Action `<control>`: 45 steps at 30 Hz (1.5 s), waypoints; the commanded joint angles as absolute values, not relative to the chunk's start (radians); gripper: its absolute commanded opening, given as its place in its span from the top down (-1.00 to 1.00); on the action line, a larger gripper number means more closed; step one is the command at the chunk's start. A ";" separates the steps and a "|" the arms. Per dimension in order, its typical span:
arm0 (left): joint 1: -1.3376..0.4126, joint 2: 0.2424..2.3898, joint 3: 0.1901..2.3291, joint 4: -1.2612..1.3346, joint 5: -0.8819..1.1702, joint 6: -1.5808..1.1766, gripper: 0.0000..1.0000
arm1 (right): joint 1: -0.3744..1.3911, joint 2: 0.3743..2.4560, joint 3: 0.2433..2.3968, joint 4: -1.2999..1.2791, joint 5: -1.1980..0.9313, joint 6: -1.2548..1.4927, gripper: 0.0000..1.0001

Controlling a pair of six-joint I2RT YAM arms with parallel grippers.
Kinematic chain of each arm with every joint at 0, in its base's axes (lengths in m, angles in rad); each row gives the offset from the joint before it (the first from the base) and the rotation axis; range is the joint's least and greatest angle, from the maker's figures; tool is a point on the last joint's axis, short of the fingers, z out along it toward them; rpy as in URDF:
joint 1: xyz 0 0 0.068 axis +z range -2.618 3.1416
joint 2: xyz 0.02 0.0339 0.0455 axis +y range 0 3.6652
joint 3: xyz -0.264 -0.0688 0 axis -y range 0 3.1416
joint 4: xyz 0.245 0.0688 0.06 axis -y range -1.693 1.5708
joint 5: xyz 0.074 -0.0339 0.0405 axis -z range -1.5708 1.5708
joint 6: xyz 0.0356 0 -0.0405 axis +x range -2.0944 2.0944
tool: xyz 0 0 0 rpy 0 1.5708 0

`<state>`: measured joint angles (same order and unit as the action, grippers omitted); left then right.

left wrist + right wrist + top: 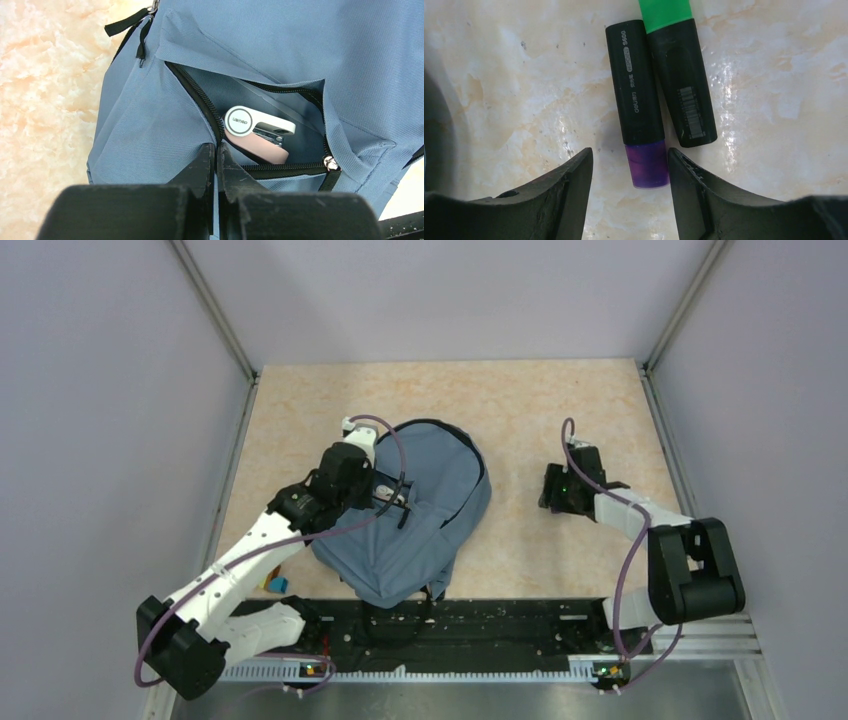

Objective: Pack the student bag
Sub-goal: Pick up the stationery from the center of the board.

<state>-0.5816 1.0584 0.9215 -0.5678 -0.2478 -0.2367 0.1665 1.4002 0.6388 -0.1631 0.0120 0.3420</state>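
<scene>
right gripper [629, 152]: mine, half open, empty, straddling purple marker [636, 85] cap
left gripper [216, 150]: shut, pinching pocket lip [197, 97]
student bag [430, 510]: left-centre, near side
tip: I centre on purple, avoid green marker [684, 90]

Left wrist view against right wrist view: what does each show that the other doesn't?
Only left wrist: the backpack, its front pocket unzipped with a stapler inside, and the left gripper pinched shut on the pocket's edge. Only right wrist: a purple marker and a green marker lying side by side, the open right gripper straddling the purple one's end. Both: the pale marbled table.
</scene>
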 commanded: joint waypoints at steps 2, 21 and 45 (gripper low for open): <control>-0.566 1.067 0.928 -0.509 -0.297 -0.226 1.00 | 0.213 1.446 0.705 -0.169 0.102 0.349 -0.10; -0.559 1.076 0.932 -0.509 -0.290 -0.225 1.00 | 0.224 1.589 0.813 -0.233 0.193 0.310 0.25; -0.558 1.051 0.930 -0.506 -0.281 -0.228 1.00 | 0.331 1.213 0.837 -0.265 -0.061 0.299 1.00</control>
